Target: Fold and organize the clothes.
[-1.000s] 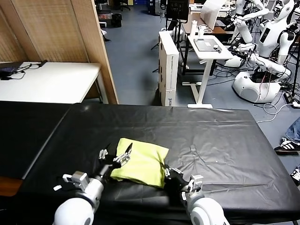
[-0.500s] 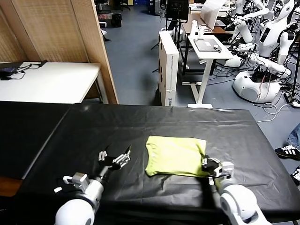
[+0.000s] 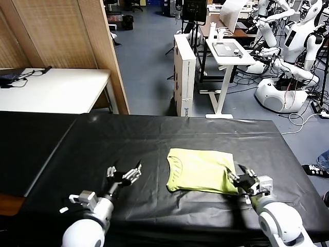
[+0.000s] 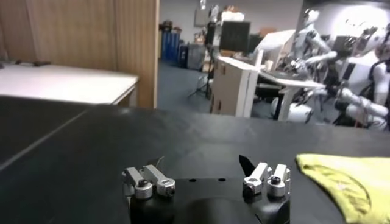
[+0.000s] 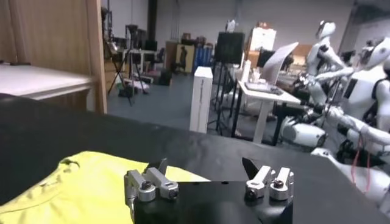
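A: Starting at the left, the left gripper (image 3: 125,175) sits low over the black table (image 3: 77,149), fingers spread wide, nothing between them.

B: The left wrist view agrees: left gripper (image 4: 206,178) with both finger pairs well apart and only bare cover between. Is it touching the shirt?

A: No. The shirt (image 3: 201,170) lies to its right, a clear gap of black cover between them. From the left wrist the shirt (image 4: 350,183) shows only as a yellow-green edge off to one side.

B: And how does the shirt lie?

A: Folded into a rough rectangle, flat on the table, right of centre, the round neck on its left edge.

B: On to the right side.

A: The right gripper (image 3: 244,180) is at the shirt's near right corner, touching or just over the edge; I cannot tell which.

B: Holding it?

A: Its own camera shows the right gripper (image 5: 208,178) with jaws parted and no cloth pinched, the shirt (image 5: 79,189) spread beneath and ahead of it.

B: Beyond the table?

A: A white desk (image 3: 54,90) at far left and white robots (image 3: 288,46) at far right.
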`<state>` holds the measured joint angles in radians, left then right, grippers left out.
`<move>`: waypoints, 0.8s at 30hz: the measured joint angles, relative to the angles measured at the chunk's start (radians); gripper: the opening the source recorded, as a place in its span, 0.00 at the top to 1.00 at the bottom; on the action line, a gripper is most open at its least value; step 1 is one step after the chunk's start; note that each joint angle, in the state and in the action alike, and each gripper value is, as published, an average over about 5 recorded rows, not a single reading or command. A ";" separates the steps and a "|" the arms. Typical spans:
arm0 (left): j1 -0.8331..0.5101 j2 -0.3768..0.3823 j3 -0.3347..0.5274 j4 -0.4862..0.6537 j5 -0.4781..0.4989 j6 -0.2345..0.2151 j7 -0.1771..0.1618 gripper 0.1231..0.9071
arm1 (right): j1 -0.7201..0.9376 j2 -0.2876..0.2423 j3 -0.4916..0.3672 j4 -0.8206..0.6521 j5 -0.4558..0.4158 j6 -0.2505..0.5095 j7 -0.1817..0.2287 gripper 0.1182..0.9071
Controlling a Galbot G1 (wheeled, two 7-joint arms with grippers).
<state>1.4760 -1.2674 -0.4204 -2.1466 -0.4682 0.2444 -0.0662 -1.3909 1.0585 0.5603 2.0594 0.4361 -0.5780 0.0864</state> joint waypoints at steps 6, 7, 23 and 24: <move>0.033 0.048 -0.018 -0.019 -0.018 -0.074 -0.045 0.00 | -0.057 -0.031 0.038 0.039 -0.005 0.152 -0.030 0.01; 0.041 0.060 -0.024 -0.018 -0.021 -0.089 -0.047 0.00 | -0.073 -0.034 0.046 0.047 -0.008 0.188 -0.038 0.00; 0.246 0.198 -0.162 -0.110 -0.113 -0.063 -0.101 0.00 | -0.330 0.015 0.091 0.192 -0.088 0.426 0.023 0.00; 0.264 0.202 -0.171 -0.116 -0.115 -0.066 -0.102 0.00 | -0.351 0.023 0.091 0.203 -0.090 0.442 0.029 0.00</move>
<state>1.7397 -1.0658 -0.5915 -2.2627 -0.5833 0.1788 -0.1679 -1.7420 1.0814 0.6512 2.2624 0.3464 -0.1365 0.1158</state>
